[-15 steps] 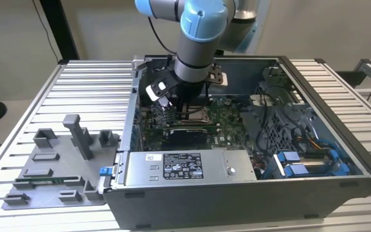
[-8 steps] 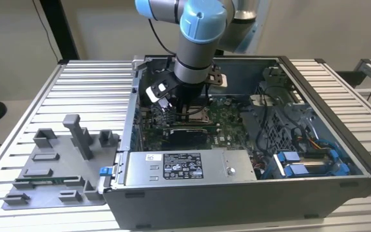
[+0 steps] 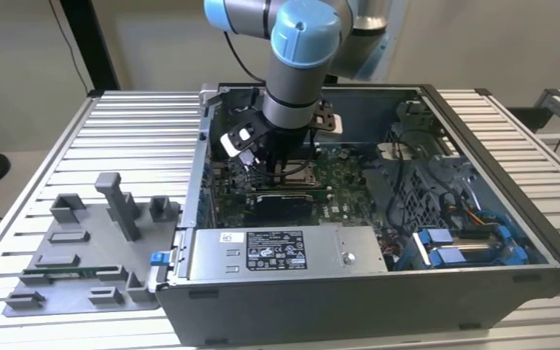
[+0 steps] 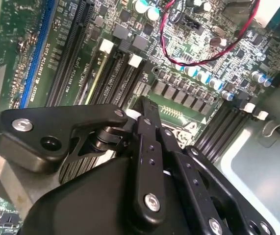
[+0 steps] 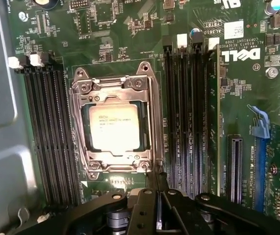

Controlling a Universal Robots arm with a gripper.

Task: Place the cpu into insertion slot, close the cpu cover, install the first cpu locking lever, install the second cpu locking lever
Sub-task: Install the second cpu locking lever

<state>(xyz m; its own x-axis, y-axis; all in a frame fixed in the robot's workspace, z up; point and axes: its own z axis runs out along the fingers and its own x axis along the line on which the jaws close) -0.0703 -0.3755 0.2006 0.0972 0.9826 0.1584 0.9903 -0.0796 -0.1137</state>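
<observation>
Ribbed aluminium bench, grey and slotted, with an open PC case lying on it and a grey printed fixture tray on the exterior view's left. Arm is down inside the case, over the board.

First wrist view: cpu sits flat in the slot, silvery top face up, pale label on it. Cover is down around it, the chip showing through its square window. Thin stamped steel, shiny, screw heads at the corners. Lever is a bare wire rod running along one side of the socket; can't tell if it's hooked under its tab.

Gripper tips are pinched together, no gap visible, right at the lever's end near the socket corner. Whether they're gripping the rod or just touching it, can't tell. Fingers are black, matte, bolted links.

Risks as I see them:
- Wire lever is springy and smooth. If the tips push off-centre it could slip out and snap back against the cover.
- Tips sit just beside the black RAM slots and the green board. A sideways slide could scrape traces or clip small components.
- If the cover isn't fully seated, forcing the lever loads the chip unevenly.
- Red and black cable loops over the board nearby; could snag the wrist.
</observation>
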